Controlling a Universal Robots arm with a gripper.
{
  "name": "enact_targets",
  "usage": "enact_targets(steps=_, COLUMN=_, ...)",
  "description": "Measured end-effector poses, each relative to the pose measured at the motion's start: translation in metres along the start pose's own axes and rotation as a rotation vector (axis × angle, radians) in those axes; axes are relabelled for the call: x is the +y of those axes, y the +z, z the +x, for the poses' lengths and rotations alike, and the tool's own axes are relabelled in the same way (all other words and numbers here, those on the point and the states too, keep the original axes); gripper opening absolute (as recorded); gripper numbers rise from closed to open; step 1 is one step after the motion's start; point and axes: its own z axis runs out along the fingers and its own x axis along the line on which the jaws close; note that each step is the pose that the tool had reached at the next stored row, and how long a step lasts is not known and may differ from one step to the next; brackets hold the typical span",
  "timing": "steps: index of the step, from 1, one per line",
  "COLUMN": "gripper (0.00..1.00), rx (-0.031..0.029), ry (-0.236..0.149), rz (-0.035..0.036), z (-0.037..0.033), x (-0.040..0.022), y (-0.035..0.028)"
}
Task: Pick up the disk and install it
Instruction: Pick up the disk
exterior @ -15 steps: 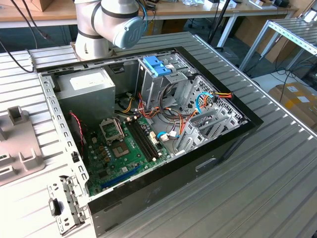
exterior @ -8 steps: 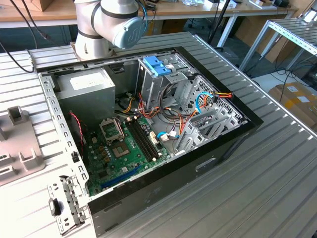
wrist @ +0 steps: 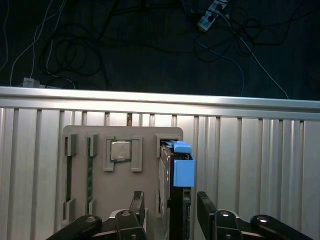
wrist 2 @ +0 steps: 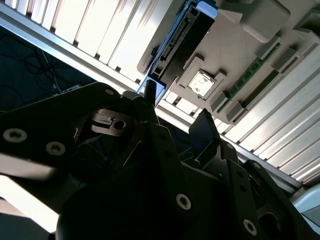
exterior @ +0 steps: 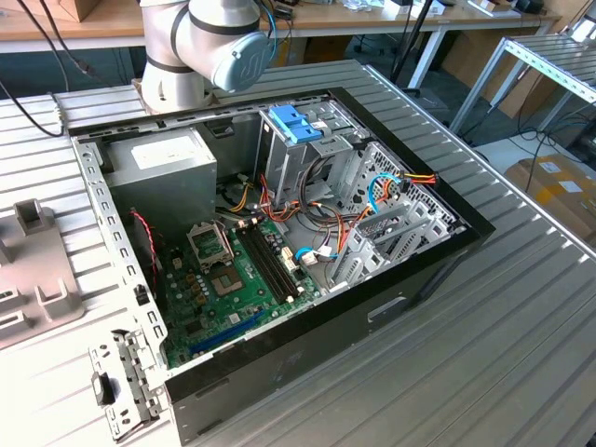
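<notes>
I judge I'm at the pick-up step, and the install has not begun. My tool (wrist: 170, 197) is apart, one of its fingers (wrist: 138, 202) on each flank of the disk (wrist: 176, 175), which stands on edge in a slot of the grey tray (wrist: 125, 192). I see a gap on one side. The other finger is just beside the dark body, and I cannot tell whether it touches. Nothing is clamped.

The disk's blue carrier tab sticks out at the end away from me. In the second wrist view the disk (wrist 2: 182, 42) shows its connector edge along the tray. A chip (wrist: 120, 150) sits in its own pocket beside the disk, and a green memory stick (wrist: 90, 170) lies further over.

The tray rests on the ribbed worktop (wrist: 260, 165). In the exterior view the open computer case (exterior: 372, 307) lies on the same worktop, close beside the tray (exterior: 28, 270), with its metal drive cage (exterior: 296, 163) at the far end.

A grip here calls for squeezing square on the flat sides, centred, so the disk lifts straight out of its slot without tilting or catching the slot walls.
</notes>
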Motion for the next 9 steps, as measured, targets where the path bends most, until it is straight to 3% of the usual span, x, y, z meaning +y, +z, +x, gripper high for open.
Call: enact_targets(steps=9, gripper=0.55, rx=0.0, ry=0.0, rz=0.0, z=-0.001, x=-0.0001, y=0.0019)
